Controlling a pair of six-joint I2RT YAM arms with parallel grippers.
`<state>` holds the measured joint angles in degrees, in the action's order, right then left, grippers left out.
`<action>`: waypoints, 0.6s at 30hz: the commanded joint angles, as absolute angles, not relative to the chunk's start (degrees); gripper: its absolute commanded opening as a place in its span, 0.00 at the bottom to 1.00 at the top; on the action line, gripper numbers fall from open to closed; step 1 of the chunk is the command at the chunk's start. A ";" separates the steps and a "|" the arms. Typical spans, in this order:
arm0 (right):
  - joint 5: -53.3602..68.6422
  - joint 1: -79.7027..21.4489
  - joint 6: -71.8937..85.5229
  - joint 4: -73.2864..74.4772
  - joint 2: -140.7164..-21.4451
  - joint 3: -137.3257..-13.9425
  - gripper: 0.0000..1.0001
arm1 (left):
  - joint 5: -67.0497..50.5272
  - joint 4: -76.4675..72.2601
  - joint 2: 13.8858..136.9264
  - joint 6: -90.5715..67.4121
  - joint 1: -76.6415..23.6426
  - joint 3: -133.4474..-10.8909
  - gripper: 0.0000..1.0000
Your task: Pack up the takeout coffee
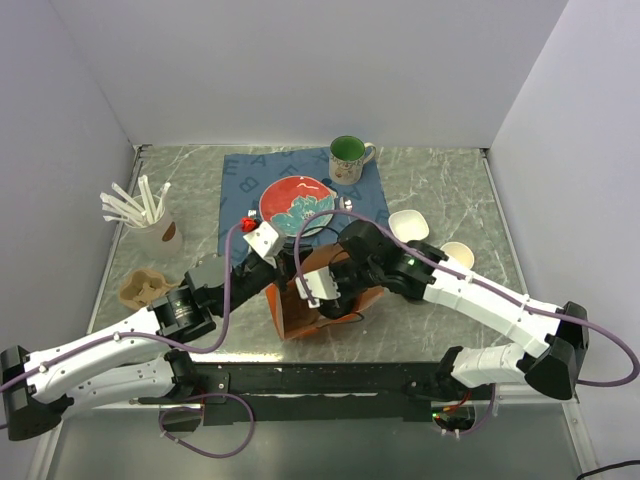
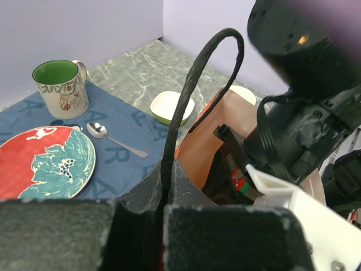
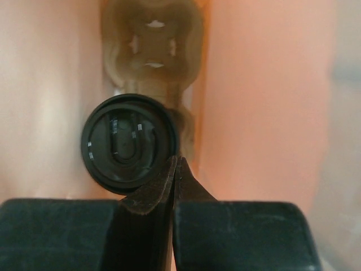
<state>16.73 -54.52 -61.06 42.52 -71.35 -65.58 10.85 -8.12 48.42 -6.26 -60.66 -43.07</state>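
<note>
Two grippers meet at the orange bag (image 1: 296, 320), mid frame from above. The left gripper (image 2: 162, 217) pinches the bag's black cord handle (image 2: 189, 90). The right gripper (image 3: 175, 183), closed and empty, hangs inside the bag beside the takeout coffee (image 3: 128, 144), seated in a cardboard carrier (image 3: 152, 51).

Your top view overlooks the whole counter (image 1: 450, 185); both wrist views crowd the bag (image 1: 295, 315), the right looking straight inside.

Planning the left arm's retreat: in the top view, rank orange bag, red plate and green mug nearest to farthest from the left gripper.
1. orange bag, handle in left gripper.
2. red plate, just beyond.
3. green mug, far back.
</note>
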 commanded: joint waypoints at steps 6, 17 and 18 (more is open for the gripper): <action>18.55 -55.28 -63.99 41.76 -70.66 -62.76 0.00 | 10.02 -11.25 46.23 -8.17 -60.47 -42.89 0.01; 14.24 -55.11 -60.21 32.70 -70.40 -56.96 0.00 | 8.53 -11.60 45.62 -8.79 -60.56 -42.36 0.01; 13.02 -55.11 -59.68 32.09 -70.31 -56.17 0.00 | 8.53 -11.60 45.53 -8.96 -60.56 -42.36 0.01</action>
<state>15.46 -54.87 -61.89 37.30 -71.24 -58.39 9.91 -8.32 47.07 -8.08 -60.66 -42.11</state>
